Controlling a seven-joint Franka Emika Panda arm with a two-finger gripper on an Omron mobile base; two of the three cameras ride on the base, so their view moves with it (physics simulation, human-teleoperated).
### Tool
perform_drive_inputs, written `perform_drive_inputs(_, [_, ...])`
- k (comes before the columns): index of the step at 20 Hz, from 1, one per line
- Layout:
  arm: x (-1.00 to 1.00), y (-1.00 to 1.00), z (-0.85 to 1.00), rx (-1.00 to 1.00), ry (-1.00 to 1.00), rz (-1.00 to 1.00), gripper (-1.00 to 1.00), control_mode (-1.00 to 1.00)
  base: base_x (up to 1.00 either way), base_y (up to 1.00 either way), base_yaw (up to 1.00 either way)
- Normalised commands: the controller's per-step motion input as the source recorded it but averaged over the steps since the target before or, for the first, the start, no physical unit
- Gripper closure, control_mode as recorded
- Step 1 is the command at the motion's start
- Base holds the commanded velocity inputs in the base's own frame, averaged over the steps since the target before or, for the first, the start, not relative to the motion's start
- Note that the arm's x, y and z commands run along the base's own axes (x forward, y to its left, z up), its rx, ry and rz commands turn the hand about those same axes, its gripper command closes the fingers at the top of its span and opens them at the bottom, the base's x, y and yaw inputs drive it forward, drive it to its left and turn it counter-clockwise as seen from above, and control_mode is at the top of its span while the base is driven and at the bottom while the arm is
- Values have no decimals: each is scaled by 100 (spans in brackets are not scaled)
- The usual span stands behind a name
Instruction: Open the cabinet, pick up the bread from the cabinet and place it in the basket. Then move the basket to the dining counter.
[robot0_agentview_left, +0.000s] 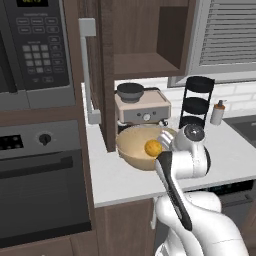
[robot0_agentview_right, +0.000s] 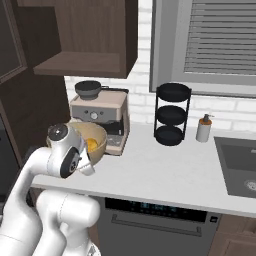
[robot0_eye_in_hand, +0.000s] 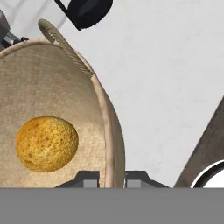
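Coffee machine (robot0_agentview_left: 142, 106) on white counter (robot0_agentview_left: 120, 182), black three-tier rack (robot0_agentview_left: 196, 102) beside it, soap dispenser (robot0_agentview_left: 218, 112) near sink (robot0_agentview_right: 240, 167); microwave (robot0_agentview_left: 35, 50) over oven (robot0_agentview_left: 42, 182).

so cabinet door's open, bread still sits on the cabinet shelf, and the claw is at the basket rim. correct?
Not quite. The bread isn't on the shelf; it lies inside the basket, as the hand view shows. The rest holds: the cabinet door is open, its shelf bare in the left base view, and the claw straddles the basket rim, one finger on each side of the wall.
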Motion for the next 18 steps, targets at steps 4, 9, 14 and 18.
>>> perform_drive_inputs(4, [-28, -53, 73, 15, -3, -35, 100, -100, 0, 0, 0])
perform_drive_inputs(9, [-39, -65, 63, 11, 2, -35, 100, -100, 0, 0, 0])
perform_drive_inputs(14, [-76, -41, 83, 3, 1, -15, 100, -100, 0, 0, 0])
perform_drive_inputs(18, [-94, -36, 56, 0, 3, -1, 100, -100, 0, 0, 0])
